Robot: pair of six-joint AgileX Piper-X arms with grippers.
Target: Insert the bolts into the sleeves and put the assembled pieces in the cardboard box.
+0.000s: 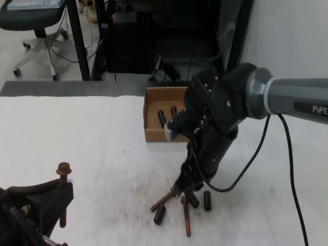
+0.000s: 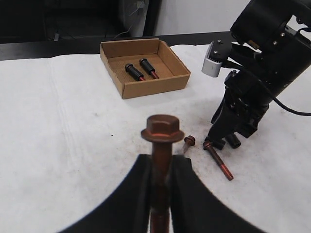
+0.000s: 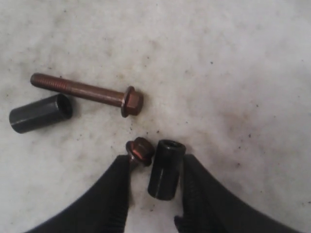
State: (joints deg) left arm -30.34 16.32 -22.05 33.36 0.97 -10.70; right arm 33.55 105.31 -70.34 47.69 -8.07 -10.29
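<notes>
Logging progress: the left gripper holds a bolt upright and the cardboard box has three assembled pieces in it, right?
Not quite. The cardboard box holds two assembled pieces, not three; the left wrist view shows it. The left gripper does hold a bolt upright.

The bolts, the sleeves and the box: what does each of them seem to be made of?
Bolts: metal, perhaps copper-plated steel, judging by the dull reddish-brown sheen, cut threads and hexagon head.
Sleeves: probably blackened metal, possibly hard plastic. They are smooth, matt black hollow tubes.
Box: plain brown cardboard, with a matt surface and thin folded walls.
</notes>
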